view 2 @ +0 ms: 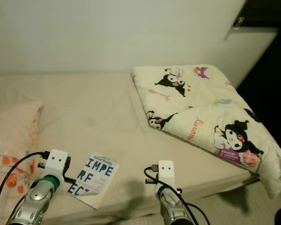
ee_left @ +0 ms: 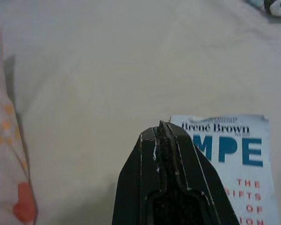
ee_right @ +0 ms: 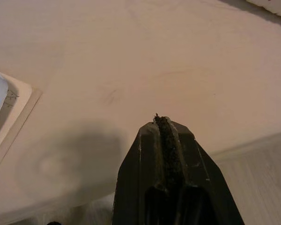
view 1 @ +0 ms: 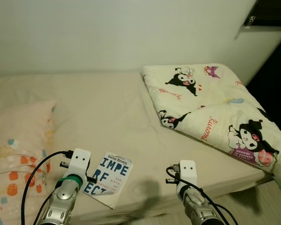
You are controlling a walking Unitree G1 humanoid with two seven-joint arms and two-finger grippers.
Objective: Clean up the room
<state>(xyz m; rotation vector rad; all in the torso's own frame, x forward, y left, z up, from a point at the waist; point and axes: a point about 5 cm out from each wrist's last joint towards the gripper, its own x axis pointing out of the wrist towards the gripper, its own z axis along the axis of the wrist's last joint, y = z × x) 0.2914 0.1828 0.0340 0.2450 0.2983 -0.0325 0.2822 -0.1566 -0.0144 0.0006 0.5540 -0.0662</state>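
Lying flat near the front edge of the bed (view 1: 107, 108), the book (view 1: 108, 178) looked like a thin paperback, light and a little bendy, with a smooth cover that would probably slip under hard black fingers. Because it rested on a soft mattress with nothing under its edges, the best hold seemed to be at the corner nearest the bed's edge, where its cover appeared to curl up off the pages; pressing into the bedding there might let one finger slide beneath. Its cover was white to pale blue, with big dark blue capital letters, small red lettering beside them and the author's name across the top.

The left gripper (ee_left: 160, 133) hovered high over the book's near left side, its two fingers pressed together with nothing between them. The right gripper (ee_right: 165, 125) hung over bare sheet near the bed's edge, apart from the book, fingers likewise closed and empty.

Further out, a pillow (view 1: 18, 150) with orange and teal spots lay to the left, and a folded cream blanket (view 1: 215, 108) printed with black cartoon figures covered the right side of the bed, against a plain white wall (view 1: 122, 33).
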